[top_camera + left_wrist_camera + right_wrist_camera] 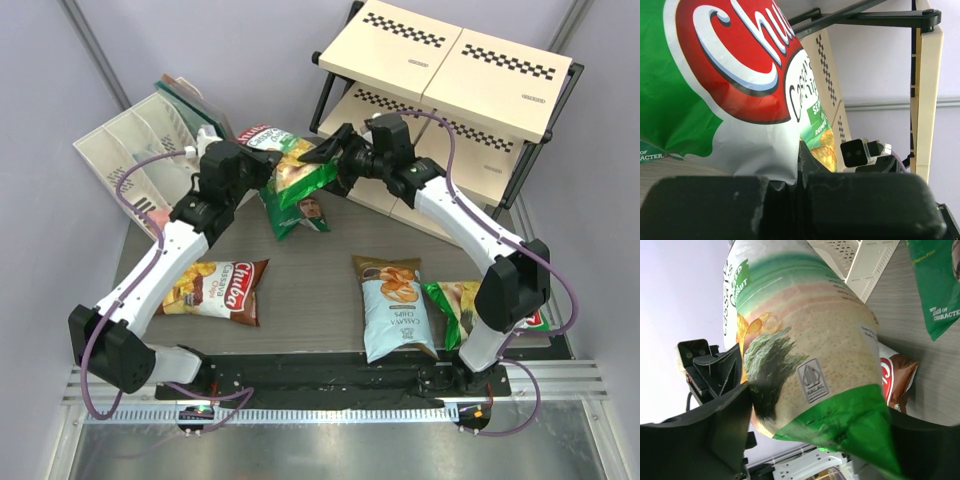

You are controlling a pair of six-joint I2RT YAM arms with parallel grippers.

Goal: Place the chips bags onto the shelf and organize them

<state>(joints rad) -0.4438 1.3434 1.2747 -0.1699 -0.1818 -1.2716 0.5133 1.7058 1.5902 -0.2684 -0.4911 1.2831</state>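
The green-and-white chips bag (292, 172) is held up off the table (310, 285), between the white slotted organizer (135, 160) and the shelf (450, 60). It is near the shelf's lower boards but rests on none of them. One edge of it is pinched by the left gripper (268, 178), whose jaws are closed tight on the foil (the red logo fills the upper left part of the left wrist view). The right gripper (328, 165) is set around the bag's other side. Its jaws are spread wide with the bag's body between them, and whether they press on it cannot be told. A second green bag (308, 215) is seen just below the held one, against the table top. Three more bags are laid flat on the table: the brown chips bag (215, 290) at the left, the light blue chips bag (397, 305) right of the middle, and a third green bag (450, 303) just beside the blue one
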